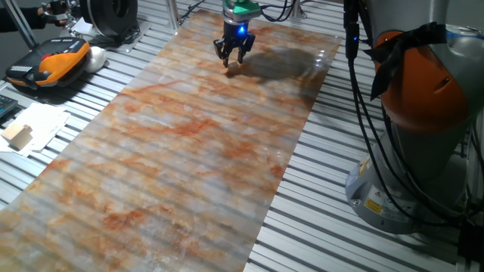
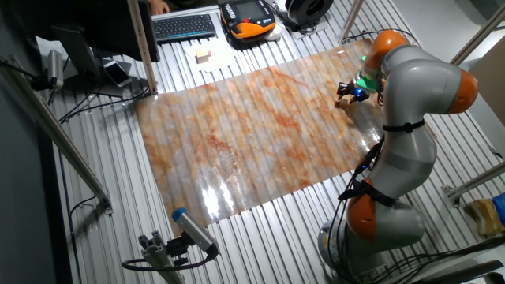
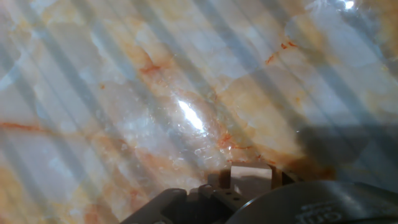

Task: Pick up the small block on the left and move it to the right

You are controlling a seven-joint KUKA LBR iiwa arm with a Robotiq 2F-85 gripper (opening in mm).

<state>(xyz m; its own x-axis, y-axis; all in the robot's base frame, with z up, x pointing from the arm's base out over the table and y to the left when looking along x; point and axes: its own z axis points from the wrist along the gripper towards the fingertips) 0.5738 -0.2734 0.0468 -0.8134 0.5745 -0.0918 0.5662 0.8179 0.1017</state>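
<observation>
At the near end of the desk, a marble-patterned sheet lies bare across the slatted metal top, reaching nearly to the far edge. This leaves a wide stretch of open room for carrying anything along or across it. Beyond the sheet's left edge, a larger pale wooden block sits on white paper, well apart from the work. Farther back on that side rests an orange and black handheld controller. Near the far end of the sheet, the end effector points straight down, its tips at or just above the surface. The small block sits between the fingers, seen best in the hand view. Whether the fingers press it or merely straddle it cannot be told. The grasp step seems under way, judging by this lowered, centred pose.
</observation>
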